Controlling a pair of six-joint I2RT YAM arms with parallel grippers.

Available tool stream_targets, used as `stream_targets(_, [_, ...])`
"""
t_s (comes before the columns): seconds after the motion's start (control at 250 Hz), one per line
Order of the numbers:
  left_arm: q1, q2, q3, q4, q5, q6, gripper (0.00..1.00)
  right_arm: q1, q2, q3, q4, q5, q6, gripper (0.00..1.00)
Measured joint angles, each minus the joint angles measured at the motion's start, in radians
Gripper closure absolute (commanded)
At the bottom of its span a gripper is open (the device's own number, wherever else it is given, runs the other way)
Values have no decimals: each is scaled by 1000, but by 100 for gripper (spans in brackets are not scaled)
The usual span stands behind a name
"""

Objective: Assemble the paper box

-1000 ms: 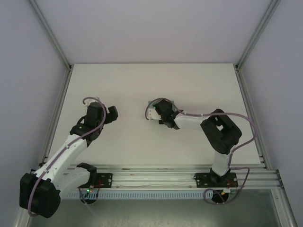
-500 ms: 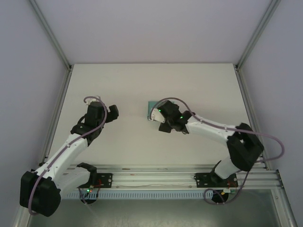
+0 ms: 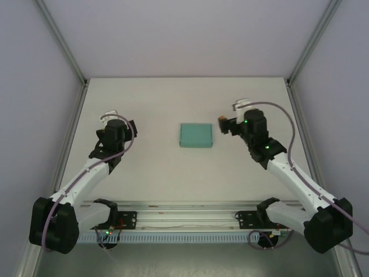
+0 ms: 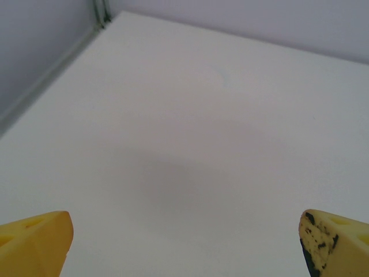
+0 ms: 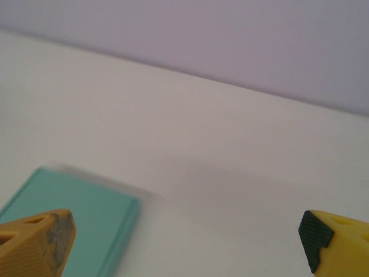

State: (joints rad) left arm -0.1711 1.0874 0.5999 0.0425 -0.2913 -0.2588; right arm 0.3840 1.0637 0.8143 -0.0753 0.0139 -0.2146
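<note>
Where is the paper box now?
In the top view the paper box lies at the middle of the table, left of the open right hand.

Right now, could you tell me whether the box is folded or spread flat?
Folded: the box is a compact rectangle, no flaps spread.

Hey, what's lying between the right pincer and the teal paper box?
Nothing. In the top view, a short stretch of bare white table separates the open right pincer from the paper box.

The right gripper (image 3: 224,126) is pulling away rightward, uncovering the paper box (image 3: 195,135); the left gripper (image 3: 131,129) is edging slightly left.
</note>
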Motion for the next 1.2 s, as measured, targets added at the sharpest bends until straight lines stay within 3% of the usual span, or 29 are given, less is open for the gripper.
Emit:
stream_targets(0.144, [66, 37, -147, 251, -2, 86, 0, -151, 31, -126, 130, 84, 132, 0])
stream_targets(0.296, [105, 114, -249, 429, 18, 133, 0, -259, 95, -273, 229, 93, 219, 0])
stream_targets(0.412, [125, 180, -297, 584, 33, 138, 0, -276, 148, -336, 346, 100, 230, 0])
stream_targets(0.652, [133, 239, -290, 703, 83, 183, 0, -292, 309, -402, 625, 121, 210, 0])
stream_targets(0.787, [185, 391, -342, 994, 121, 193, 0, -338, 417, -418, 798, 108, 217, 0])
stream_targets(0.919, [204, 439, -334, 951, 158, 205, 0, -385, 449, -420, 827, 91, 233, 0])
stream_targets(1.199, [197, 437, -288, 957, 191, 215, 0, -385, 448, -420, 870, 75, 240, 0])
